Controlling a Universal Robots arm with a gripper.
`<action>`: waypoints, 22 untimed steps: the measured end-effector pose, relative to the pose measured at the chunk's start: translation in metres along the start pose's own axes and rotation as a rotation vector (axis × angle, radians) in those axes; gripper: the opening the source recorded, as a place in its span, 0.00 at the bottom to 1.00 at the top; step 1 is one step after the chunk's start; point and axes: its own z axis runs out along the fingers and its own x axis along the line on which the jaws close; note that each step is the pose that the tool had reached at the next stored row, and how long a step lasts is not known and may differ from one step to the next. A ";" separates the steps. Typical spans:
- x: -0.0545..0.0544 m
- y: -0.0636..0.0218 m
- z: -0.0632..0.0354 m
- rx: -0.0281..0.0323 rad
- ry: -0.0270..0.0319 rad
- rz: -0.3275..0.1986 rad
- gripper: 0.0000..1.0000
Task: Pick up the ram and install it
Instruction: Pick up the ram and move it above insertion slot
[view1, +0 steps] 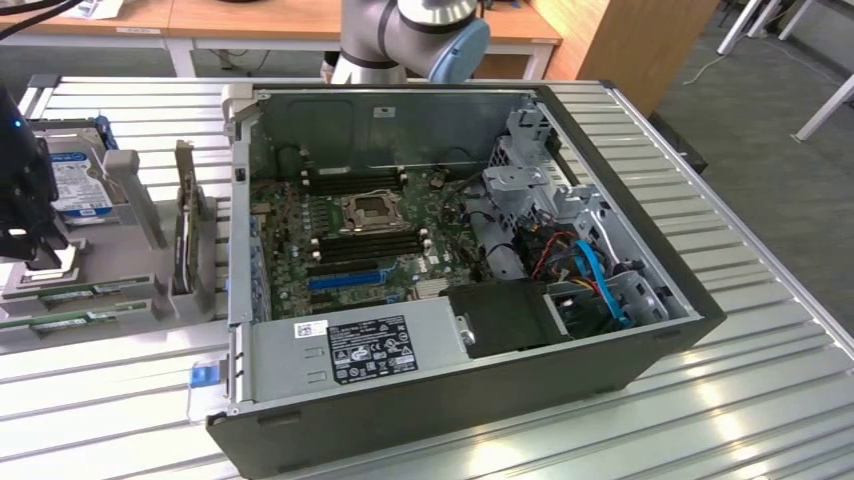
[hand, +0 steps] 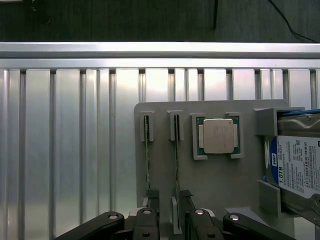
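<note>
Two ram sticks stand on edge in slots of a grey holder tray (hand: 220, 185). One ram (hand: 176, 160) runs between my gripper's fingers; the other ram (hand: 147, 160) lies just outside one finger (hand: 153, 197). My gripper (hand: 169, 199) is open, straddling the first stick's end without pinching it. In the exterior view the gripper (view1: 40, 255) hangs over the tray (view1: 140, 265) at the exterior view's left, above the green ram sticks (view1: 80, 293). The open computer case (view1: 641, 350) lies beside it, with black memory slots (view1: 367, 243) near the processor socket (view1: 370, 209).
The tray also holds a processor chip (hand: 218, 136), a hard drive (hand: 300, 167) and an upright expansion card (view1: 184, 225). Everything rests on a slatted metal table (view1: 747, 410). The arm's base (view1: 400, 35) stands behind the case. Cables and a drive cage (view1: 547, 215) fill the case's right side.
</note>
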 end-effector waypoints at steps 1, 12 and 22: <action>0.000 0.0000 0.0005 0.0000 0.0000 0.000 0.29; 0.000 -0.0002 0.0040 0.0004 -0.0003 0.000 0.29; 0.000 -0.0004 0.0095 -0.0002 0.0002 0.000 0.29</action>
